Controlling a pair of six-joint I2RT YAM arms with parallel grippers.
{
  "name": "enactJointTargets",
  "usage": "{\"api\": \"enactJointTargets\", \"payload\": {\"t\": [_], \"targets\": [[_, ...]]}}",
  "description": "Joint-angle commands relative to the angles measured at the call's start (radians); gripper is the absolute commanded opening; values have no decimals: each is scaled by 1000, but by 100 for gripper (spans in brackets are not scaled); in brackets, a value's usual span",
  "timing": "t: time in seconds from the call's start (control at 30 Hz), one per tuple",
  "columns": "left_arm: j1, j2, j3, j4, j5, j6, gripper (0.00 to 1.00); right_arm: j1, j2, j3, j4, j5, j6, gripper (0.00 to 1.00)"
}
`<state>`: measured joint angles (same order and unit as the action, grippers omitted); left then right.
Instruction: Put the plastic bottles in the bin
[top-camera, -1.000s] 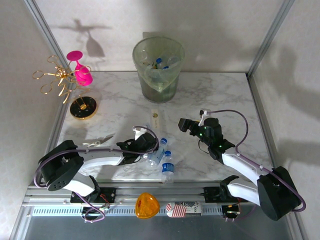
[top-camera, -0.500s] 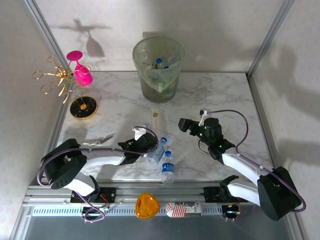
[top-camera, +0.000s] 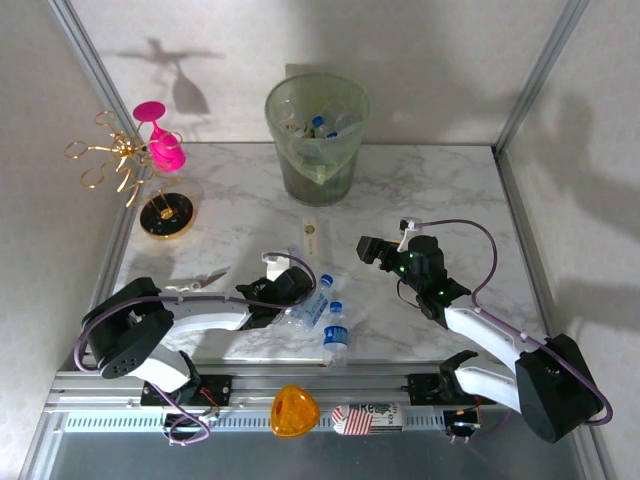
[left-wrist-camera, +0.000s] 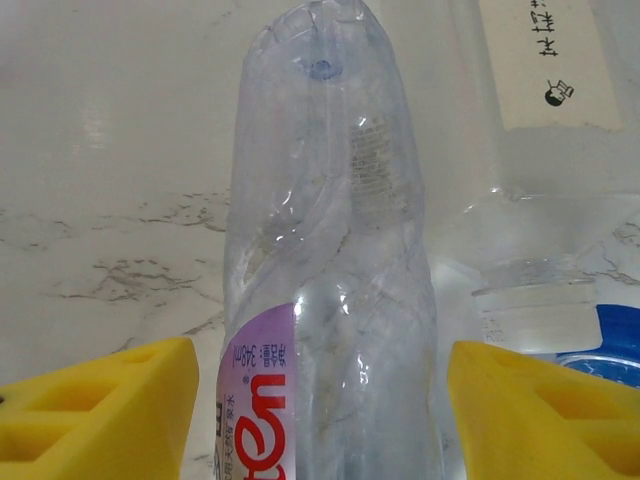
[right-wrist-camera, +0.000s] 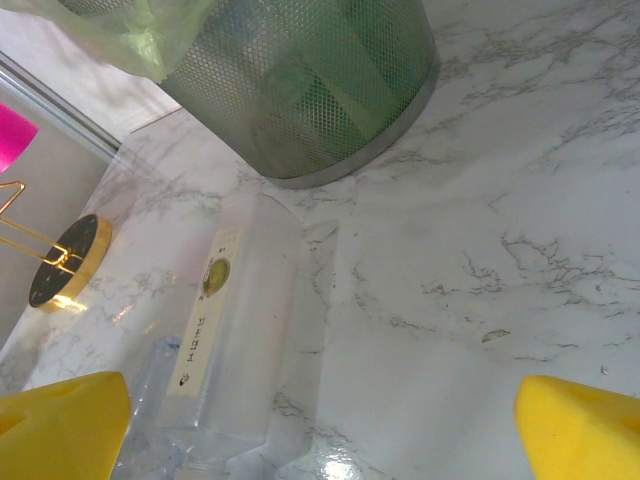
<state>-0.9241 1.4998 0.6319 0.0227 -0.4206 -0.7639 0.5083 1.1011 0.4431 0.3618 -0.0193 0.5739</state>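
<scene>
Comparing this moment with a second ago, you see little change from above. Your left arm's elbow has settled a touch lower, and your left tool (left-wrist-camera: 320, 392) has narrowed around the clear bottle (left-wrist-camera: 330, 200). That bottle lies on the desk (top-camera: 450, 200) near the front edge, in the same spot as before. In the left wrist view it runs away from the camera, its purple label nearest the lens. A yellow pad (left-wrist-camera: 100, 410) stands on each side of it. The tool's halves are apart. A thin strip of desk shows between the left pad and the bottle, and the right pad is almost against it.

A second bottle (top-camera: 336, 335) with a blue cap and blue label lies just beside the first, on its right, and has not moved.

Your right tool (right-wrist-camera: 320, 428) has stayed where it was, hanging above the middle of the desk. Its pads are spread wide with nothing between them. It looks down on a clear square bottle with a printed strip.

The bin (top-camera: 318, 175) stands at the far edge of the desk, well apart from both tools. It has several bottles (top-camera: 322, 128) inside, as before. The pink goblet (top-camera: 160, 140) hangs on the gold stand (top-camera: 165, 215) at far left, unchanged.
</scene>
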Motion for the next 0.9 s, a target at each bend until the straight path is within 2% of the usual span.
{"api": "enactJointTargets", "payload": {"t": [0.0,0.53,0.67,0.87], "targets": [[-9,16,-26,-63,-39,2,66,6,-24,25,3,19,14,99],[-9,23,-30,-55,-83,11,58,8,-42,25,-7,19,19,99],[-9,-27,-35,-60,-119,12,50,9,-43,25,-8,19,21,99],[-7,-214,-32,-72,-184,18,48,7,-41,25,4,12,26,99]]}}
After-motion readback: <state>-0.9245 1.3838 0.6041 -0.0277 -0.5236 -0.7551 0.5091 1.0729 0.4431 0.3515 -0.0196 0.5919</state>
